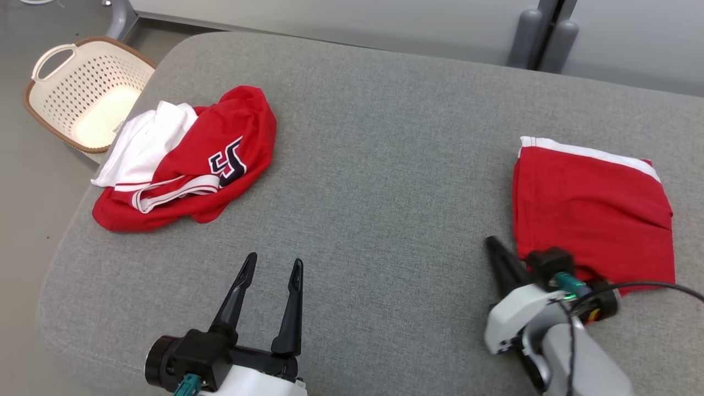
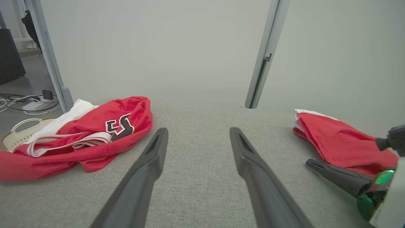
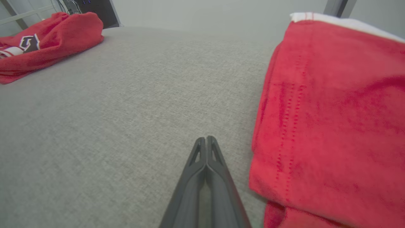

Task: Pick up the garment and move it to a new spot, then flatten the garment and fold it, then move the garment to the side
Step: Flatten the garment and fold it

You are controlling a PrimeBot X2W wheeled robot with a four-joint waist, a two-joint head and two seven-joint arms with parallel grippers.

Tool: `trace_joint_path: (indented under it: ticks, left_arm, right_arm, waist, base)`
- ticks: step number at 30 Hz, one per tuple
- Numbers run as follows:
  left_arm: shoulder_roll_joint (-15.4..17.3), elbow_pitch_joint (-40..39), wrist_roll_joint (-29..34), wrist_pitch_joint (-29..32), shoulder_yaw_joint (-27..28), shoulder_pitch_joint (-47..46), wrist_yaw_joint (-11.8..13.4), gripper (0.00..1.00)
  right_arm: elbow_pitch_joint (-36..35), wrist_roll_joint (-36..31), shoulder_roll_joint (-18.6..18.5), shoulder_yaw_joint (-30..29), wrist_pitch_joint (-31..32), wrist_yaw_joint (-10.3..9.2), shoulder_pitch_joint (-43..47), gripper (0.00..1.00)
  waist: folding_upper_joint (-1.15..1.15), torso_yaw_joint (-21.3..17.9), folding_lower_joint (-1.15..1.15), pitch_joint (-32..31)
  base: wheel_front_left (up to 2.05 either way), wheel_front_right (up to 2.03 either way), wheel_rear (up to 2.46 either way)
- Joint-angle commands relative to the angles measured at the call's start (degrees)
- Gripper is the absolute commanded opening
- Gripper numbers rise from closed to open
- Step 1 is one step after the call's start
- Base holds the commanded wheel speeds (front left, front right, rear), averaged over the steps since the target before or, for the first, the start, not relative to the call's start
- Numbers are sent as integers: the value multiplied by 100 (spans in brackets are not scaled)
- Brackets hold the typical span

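Observation:
A folded red garment (image 1: 591,209) with a white edge lies flat at the right of the grey cushion; it also fills the right of the right wrist view, folded red garment (image 3: 332,120), and appears at far right as folded red garment (image 2: 341,142). My right gripper (image 1: 493,243) is shut and empty, its tip just left of the garment's near corner, right gripper (image 3: 206,139) resting over bare cushion. My left gripper (image 1: 273,265) stands open and empty at the near middle, left gripper (image 2: 197,133) with nothing between its fingers.
A crumpled pile of red and white clothes (image 1: 181,159) with a dark number sits at the cushion's left, also clothes pile (image 2: 79,136). A cream perforated basket (image 1: 82,91) stands on the floor beyond it. Bare grey cushion (image 1: 385,181) lies between the two.

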Motion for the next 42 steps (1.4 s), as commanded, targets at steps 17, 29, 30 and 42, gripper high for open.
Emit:
trace_joint_path:
  ticks: [17,29,30,42]
  left_arm:
    - [19,-40,-65,0,847,487,163,100]
    - [15,125,130,1,1247,921,-55,100]
    - [16,135,166,1,1255,963,-50,100]
    - [17,249,441,1,1148,1212,61,100]
  right_arm:
    - [-2744,595,-247,302,-4,-9,1128,100]
    - [-3479,301,-295,-377,-4,-7,2303,100]
    - [-3513,306,-327,-378,-5,-7,2387,100]
    - [-3578,279,-272,-558,-4,-7,2769,100]
  waist:
    - [0,-1333,0,-910]
    - [0,-1929,0,-1266]
    - [0,-1956,0,-1295]
    - [0,-1969,0,-1461]
  base:
    - [0,0,0]
    - [0,0,0]
    - [0,0,0]
    - [0,0,0]
